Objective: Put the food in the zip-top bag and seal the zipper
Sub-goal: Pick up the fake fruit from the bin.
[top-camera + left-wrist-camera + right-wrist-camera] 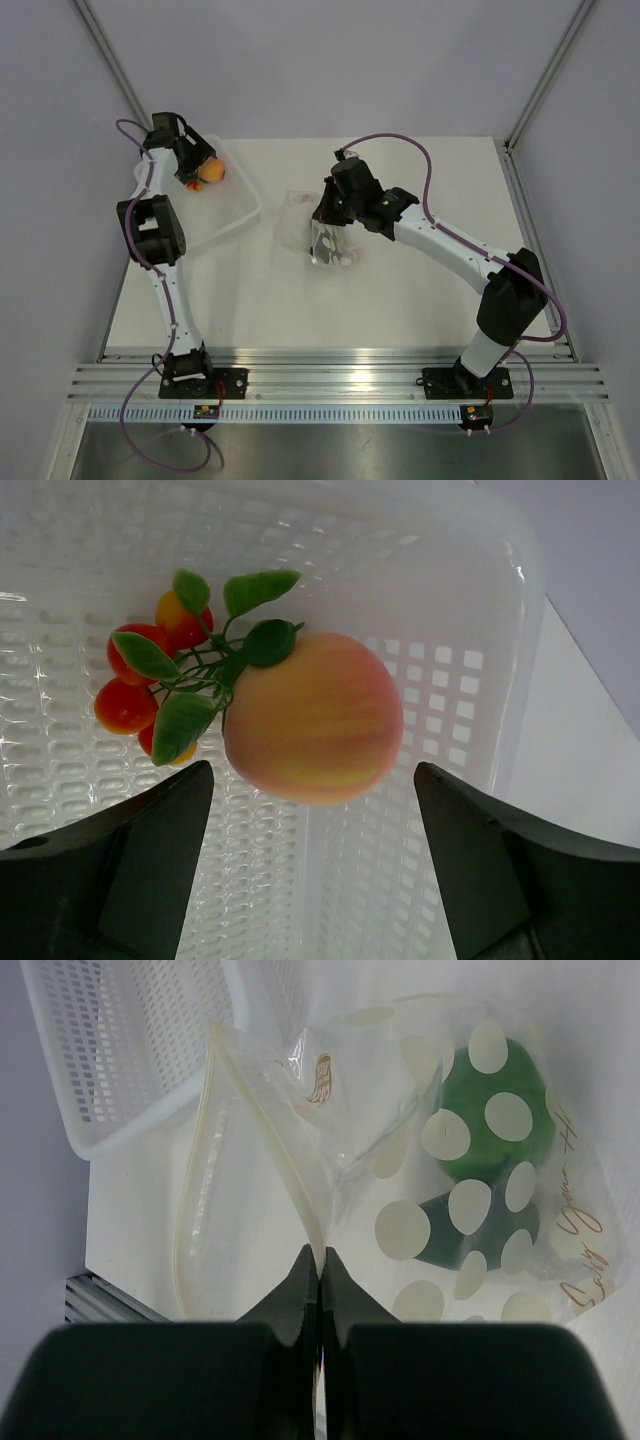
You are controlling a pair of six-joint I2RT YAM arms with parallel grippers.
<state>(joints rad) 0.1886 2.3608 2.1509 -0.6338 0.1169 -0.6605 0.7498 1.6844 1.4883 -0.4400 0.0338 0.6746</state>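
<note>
Left tool (312, 802): open, jaws wide apart, in the upper left of the top view over the white mesh tray (480, 630). In the left wrist view the peach (310, 720) lies on the tray floor in the centre of the frame, between and just beyond the two black fingers (150, 850). Neither finger touches it. The red-and-green piece (150, 680), a cluster of small red-orange balls with green leaves, sits just left of the peach, leaves against it, above the left-hand finger.

Right tool (320, 1260): closed, fingertips pressed together on the edge of the zip-top bag (450, 1210). The zipper (270, 1150) shows as a pale strip running from the upper left of the right wrist frame down into the pinch. The bag's mouth gapes to the left of the strip. The green lump (500, 1120) is inside the bag, upper right of the frame, beyond the fingertips and behind the white dots.

In the top view the bag lies on the bench (400, 310) near the centre, just right of the tray, with the right tool above it.
</note>
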